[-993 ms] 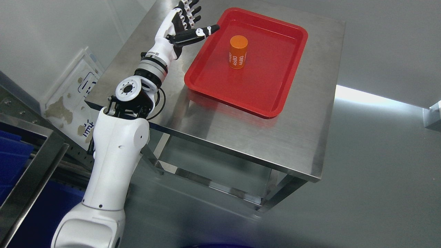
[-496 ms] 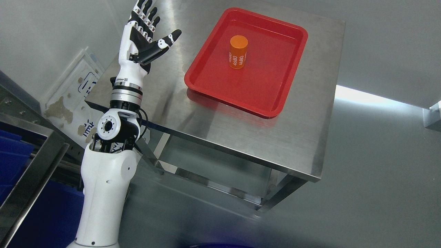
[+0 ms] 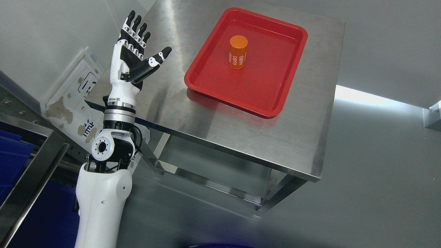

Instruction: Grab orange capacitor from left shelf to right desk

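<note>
An orange capacitor [image 3: 238,52] marked 4680 stands upright in a red tray [image 3: 220,88] on a steel desk [image 3: 293,131]. My left hand [image 3: 137,51] is raised over the desk's left edge, well to the left of the tray. Its fingers are spread and hold nothing. The capacitor stands free, with nothing touching it. My right arm does not show.
A steel shelf frame [image 3: 31,179] with blue bins [image 3: 10,155] is at the lower left. A worn white panel [image 3: 74,96] leans by the wall behind my left arm. Grey floor lies to the right of the desk.
My left hand has drawn back from the tray's left rim, moving left and toward me. The arm has swung left with it. The capacitor and tray have not moved.
</note>
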Motion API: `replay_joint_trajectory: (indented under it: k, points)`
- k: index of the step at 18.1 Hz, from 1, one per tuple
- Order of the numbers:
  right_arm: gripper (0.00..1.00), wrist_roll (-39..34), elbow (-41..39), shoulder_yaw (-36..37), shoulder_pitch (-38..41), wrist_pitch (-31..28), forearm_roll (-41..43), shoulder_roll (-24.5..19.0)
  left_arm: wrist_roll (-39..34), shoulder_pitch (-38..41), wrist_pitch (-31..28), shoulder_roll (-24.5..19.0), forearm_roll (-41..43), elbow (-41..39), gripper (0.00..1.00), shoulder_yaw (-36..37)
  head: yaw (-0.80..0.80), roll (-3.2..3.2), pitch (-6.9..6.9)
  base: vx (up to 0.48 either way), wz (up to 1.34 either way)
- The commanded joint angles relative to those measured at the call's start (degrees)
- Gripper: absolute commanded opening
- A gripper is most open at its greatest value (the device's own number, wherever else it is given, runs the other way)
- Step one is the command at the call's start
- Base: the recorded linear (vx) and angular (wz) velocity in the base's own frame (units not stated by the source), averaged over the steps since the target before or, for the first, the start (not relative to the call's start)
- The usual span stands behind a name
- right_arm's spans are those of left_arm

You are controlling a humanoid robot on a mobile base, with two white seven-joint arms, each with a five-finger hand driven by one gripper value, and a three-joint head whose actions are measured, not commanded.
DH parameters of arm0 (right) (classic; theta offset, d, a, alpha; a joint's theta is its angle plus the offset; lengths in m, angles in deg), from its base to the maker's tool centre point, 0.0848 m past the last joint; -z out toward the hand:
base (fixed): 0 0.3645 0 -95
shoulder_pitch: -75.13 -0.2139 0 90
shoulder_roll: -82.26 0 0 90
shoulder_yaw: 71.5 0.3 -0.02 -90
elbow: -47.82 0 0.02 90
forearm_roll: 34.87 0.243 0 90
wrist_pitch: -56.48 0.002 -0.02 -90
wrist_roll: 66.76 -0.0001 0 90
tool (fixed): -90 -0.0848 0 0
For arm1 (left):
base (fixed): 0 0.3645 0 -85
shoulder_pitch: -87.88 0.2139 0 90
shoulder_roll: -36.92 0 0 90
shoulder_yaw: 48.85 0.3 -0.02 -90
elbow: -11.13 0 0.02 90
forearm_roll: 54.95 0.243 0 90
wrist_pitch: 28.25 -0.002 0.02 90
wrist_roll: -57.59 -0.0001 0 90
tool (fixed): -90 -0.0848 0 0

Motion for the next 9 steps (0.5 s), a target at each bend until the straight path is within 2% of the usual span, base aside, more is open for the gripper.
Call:
replay_joint_trajectory:
  k: [1, 9]
  points:
    - [1.0, -0.01, -1.0, 0.97, 0.18, 0.03, -0.18, 1.0, 0.0, 2.8, 0.1, -1.0, 0.01, -2.68, 1.0, 2.13, 0.0, 0.0, 0.0, 0.0, 0.0]
    - [1.0, -0.01, -1.0, 0.97, 0.18, 0.03, -0.18, 1.0, 0.09, 4.21, 0.19, -1.0, -0.08, -2.68, 1.0, 3.71, 0.0, 0.0, 0.0, 0.0, 0.0]
